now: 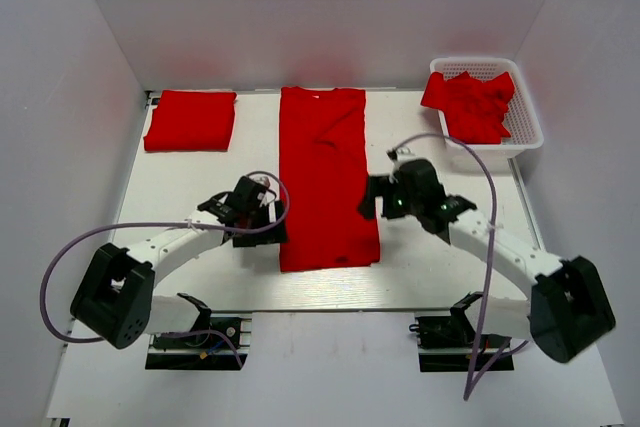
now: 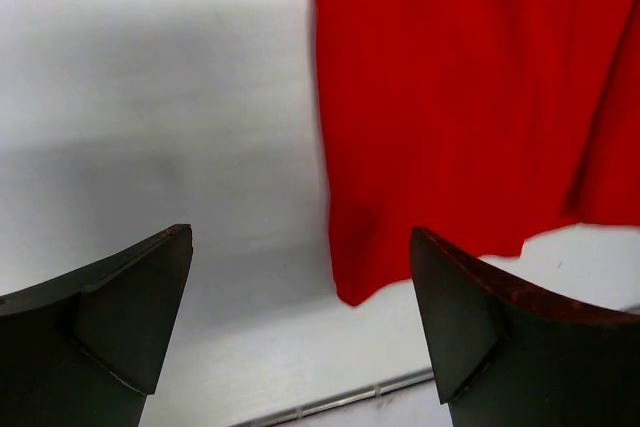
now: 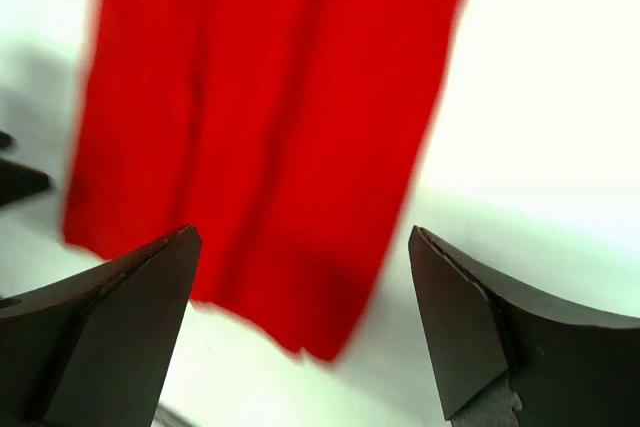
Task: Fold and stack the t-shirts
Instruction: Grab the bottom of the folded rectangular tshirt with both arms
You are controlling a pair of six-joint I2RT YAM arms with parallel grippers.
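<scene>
three lots of red cloth in the top view. at centre, on the white worktop (image 1: 440,267), a long folded t-shirt (image 1: 328,177), laid flat as a narrow strip from the far edge toward the near one. at upper left, a compact folded t-shirt (image 1: 190,120), well apart from the strip. at upper right, a crumpled heap of t-shirts (image 1: 470,102) inside the white basket (image 1: 530,132). just left of the strip's near end, the left tool (image 2: 300,235), spread wide and gripping nothing. just right of the strip's middle, the right tool (image 3: 305,237), likewise spread wide and bare.
</scene>
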